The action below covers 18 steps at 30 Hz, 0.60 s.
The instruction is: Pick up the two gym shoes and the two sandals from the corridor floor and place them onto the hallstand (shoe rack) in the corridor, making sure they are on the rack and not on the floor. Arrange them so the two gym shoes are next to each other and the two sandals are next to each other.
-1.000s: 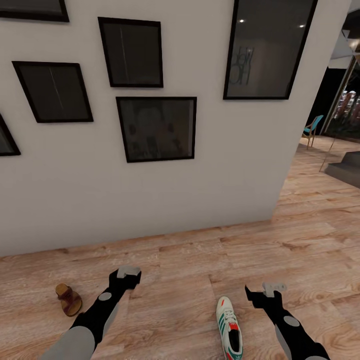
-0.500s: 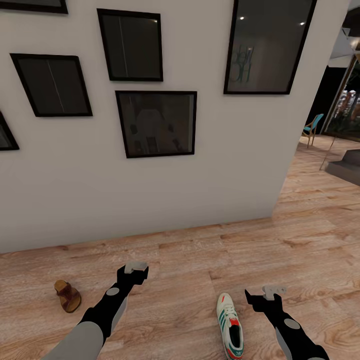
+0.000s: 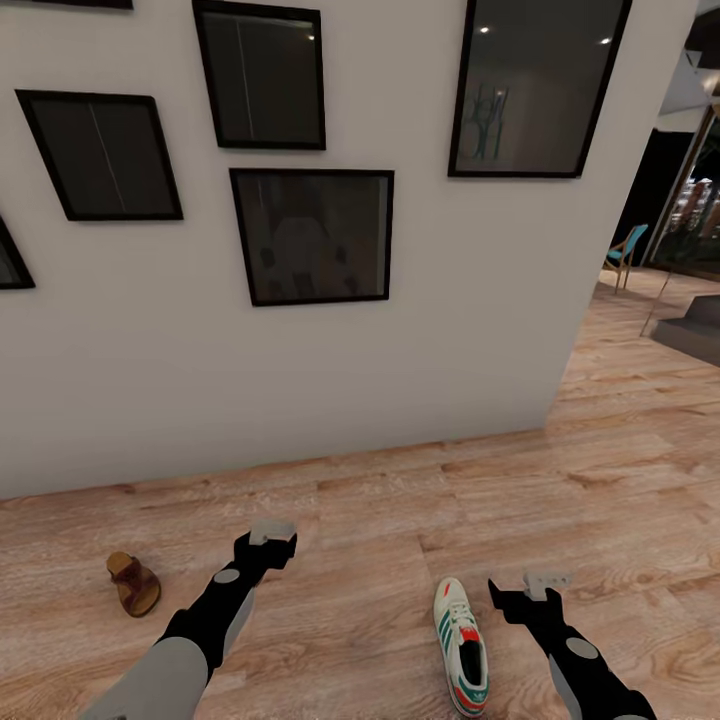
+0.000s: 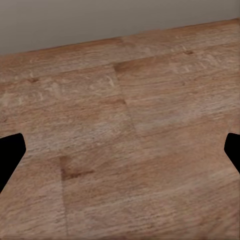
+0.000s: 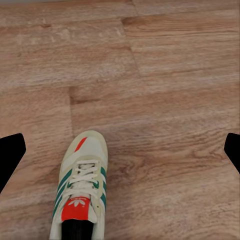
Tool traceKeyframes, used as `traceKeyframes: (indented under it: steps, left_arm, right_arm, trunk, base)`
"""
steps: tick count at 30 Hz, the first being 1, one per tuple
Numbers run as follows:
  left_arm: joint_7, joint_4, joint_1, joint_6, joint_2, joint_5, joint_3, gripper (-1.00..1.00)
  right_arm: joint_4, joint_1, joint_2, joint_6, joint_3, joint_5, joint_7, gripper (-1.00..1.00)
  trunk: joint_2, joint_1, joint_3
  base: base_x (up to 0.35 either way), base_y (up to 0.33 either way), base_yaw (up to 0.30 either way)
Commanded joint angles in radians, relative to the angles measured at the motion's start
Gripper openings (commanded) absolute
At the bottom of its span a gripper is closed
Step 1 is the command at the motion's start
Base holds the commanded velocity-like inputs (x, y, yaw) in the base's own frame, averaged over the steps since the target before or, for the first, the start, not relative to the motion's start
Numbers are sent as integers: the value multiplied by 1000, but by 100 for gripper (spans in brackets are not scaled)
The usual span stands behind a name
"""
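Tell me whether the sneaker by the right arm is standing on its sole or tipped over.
Upright on its sole. The gym shoe shows its laces, tongue and open collar from above on the corridor floor, apart from the right gripper.

From my remote seat I find no readable words or numbers. The only mark I can make out is a small white emblem on the red tongue patch of the gym shoe (image 5: pixel 80 192), seen through the right wrist camera; it is too blurred for me to read as a brand. The framed picture (image 3: pixel 530 85) high on the wall shows faint dark strokes, but I cannot tell whether they are letters.
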Motion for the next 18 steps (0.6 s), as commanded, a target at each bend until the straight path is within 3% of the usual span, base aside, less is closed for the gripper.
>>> traceKeyframes:
  steps: [1,18]
  left_arm:
    - [-7,0,-1,-1,-1,-8,9,100]
    - [-8,0,1,6,0,-8,12,100]
  right_arm:
    - [1,-1,1,-4,-9,7,7,100]
    - [2,-1,4,-2,-7,4,6,100]
  trunk:
    - [-8,4,-5]
    - [-127,69,-81]
  base:
    - [0,0,0]
    - [0,0,0]
